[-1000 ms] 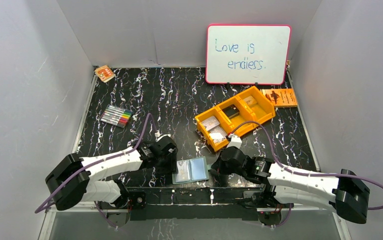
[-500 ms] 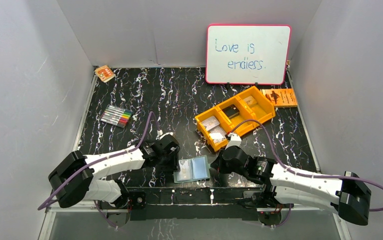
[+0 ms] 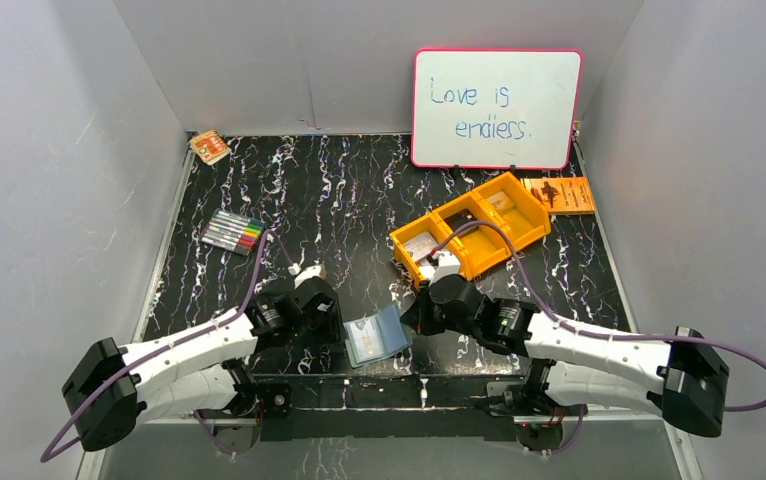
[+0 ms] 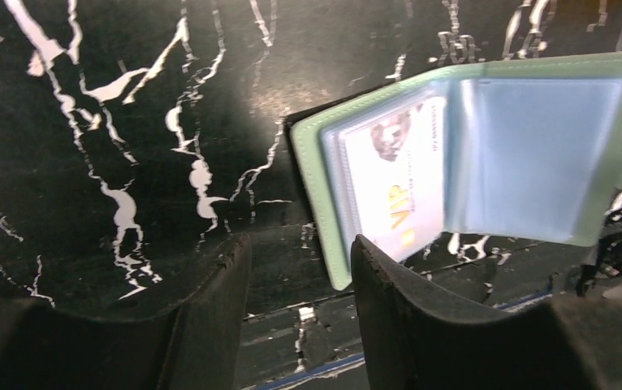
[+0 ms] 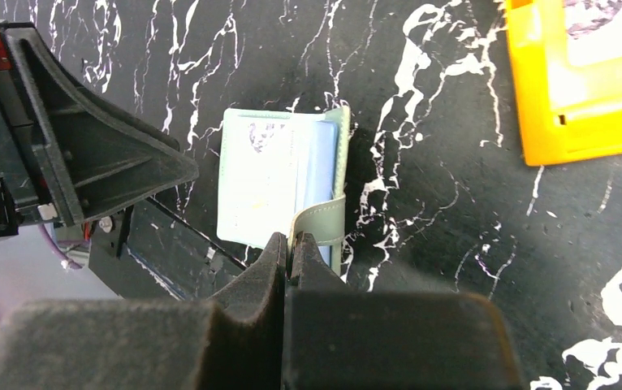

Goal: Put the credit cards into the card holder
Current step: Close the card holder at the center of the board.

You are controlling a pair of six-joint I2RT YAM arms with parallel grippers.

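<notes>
1. My right pincer (image 5: 290, 237) is pressed together on the thin sage-green snap strap of the card holder (image 5: 251, 183). The strap curls up from the holder's right edge into the tips.
2. My left pincer (image 4: 300, 244) is spread and holds nothing. It sits at the holder's left edge, with the holder's near corner just against the inner face of one finger and bare worktop (image 3: 359, 190) showing through the gap.
3. The holder lies open between the two pincers at the near edge of the black, white-veined worktop. Its cover is soft and matte, and its glossy clear sleeves lie over a grey-blue lining.
4. One of the credit cards (image 4: 393, 183) is already in the holder's left leaf. It is flat, stiff and pale, with gold "VIP" lettering and a faint portrait. The sleeve on the right leaf looks empty.
5. I judge this step to be steadying the holder open for another card, with the task partly done. For the next move one pincer must keep the floppy leaves spread while the other fetches a card. The card's edge must meet the slick sleeve mouth squarely or it will skate over the plastic.
6. Beyond the holder and to its right stands the orange tray (image 3: 532, 203), a rigid plastic box with compartments. The loose cards (image 3: 419, 245) lie in the compartments at the end nearest the holder.
</notes>
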